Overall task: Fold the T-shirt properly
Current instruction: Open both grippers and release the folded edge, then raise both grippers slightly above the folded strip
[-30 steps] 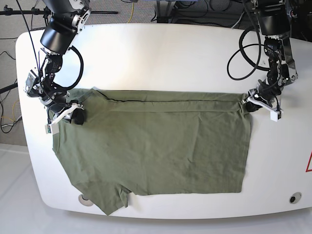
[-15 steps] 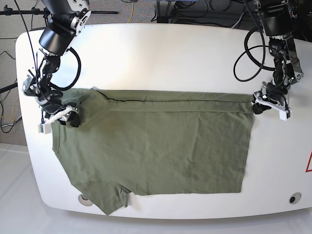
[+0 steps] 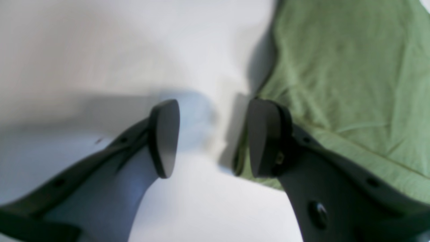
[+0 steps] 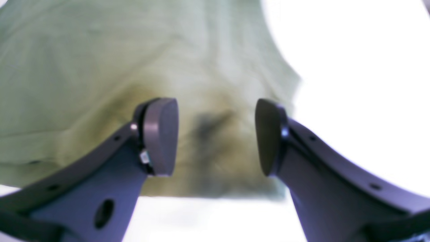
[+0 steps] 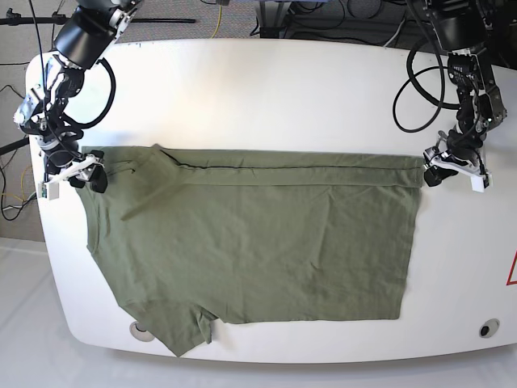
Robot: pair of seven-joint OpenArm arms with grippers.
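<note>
The olive-green T-shirt (image 5: pixel 258 242) lies spread flat on the white table (image 5: pixel 266 97), with a narrow strip folded over along its far edge. My left gripper (image 5: pixel 454 174) stands open just off the shirt's far right corner. In the left wrist view its fingers (image 3: pixel 164 137) hold only bare table between them, and the shirt's hem (image 3: pixel 352 84) runs under the right finger. My right gripper (image 5: pixel 73 179) is open at the shirt's far left corner. In the right wrist view that gripper (image 4: pixel 216 134) hovers over blurred green fabric (image 4: pixel 100 67), gripping nothing.
One sleeve (image 5: pixel 182 335) hangs over the table's front left edge. Black cables (image 5: pixel 416 89) loop beside the arm on the right. A round hole (image 5: pixel 487 329) sits in the front right corner, another (image 5: pixel 141 331) at the front left. A red mark (image 5: pixel 512 271) shows at the right edge.
Both grippers have opened and let go of the shirt's far corners. Each has drawn outward, the right one further left and up, the left one further right.
</note>
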